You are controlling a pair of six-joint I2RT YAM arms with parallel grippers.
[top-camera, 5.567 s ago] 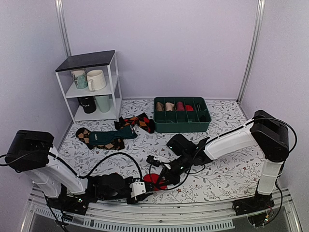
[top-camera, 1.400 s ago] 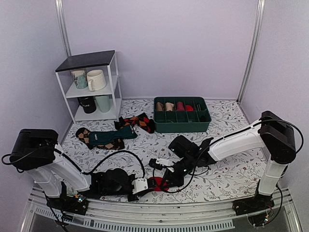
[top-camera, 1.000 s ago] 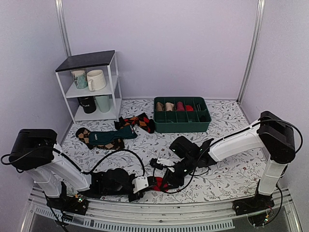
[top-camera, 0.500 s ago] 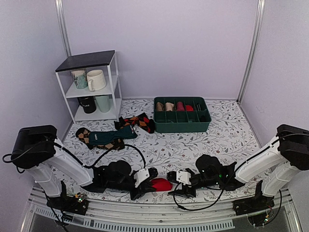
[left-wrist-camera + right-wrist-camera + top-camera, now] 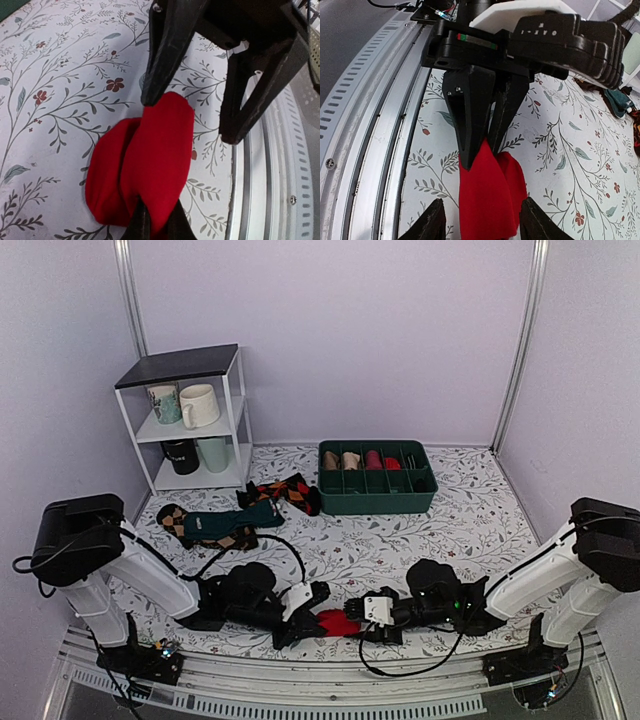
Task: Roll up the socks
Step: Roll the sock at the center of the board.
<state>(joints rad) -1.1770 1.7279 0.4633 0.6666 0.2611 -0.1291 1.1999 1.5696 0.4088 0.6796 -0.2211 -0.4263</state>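
The red socks (image 5: 336, 621) lie as a folded bundle on the floral cloth near the front edge. My left gripper (image 5: 312, 619) reaches in from the left and is shut on one fold of them; in the left wrist view the fingers (image 5: 156, 229) pinch the red fabric (image 5: 150, 160). My right gripper (image 5: 356, 616) comes in low from the right, open, with its fingers on either side of the bundle's other end. In the right wrist view (image 5: 482, 227) the red socks (image 5: 487, 195) sit between its spread fingertips.
A green divided box (image 5: 377, 502) with rolled socks stands at the back. A dark teal sock (image 5: 230, 523) and argyle socks (image 5: 290, 492) lie back left. A white shelf (image 5: 190, 420) holds mugs. A metal rail (image 5: 330, 680) runs along the near edge, close to the socks.
My right arm has stayed close to the socks, and its jaws, shut before, are now open. My left gripper has closed on the socks.
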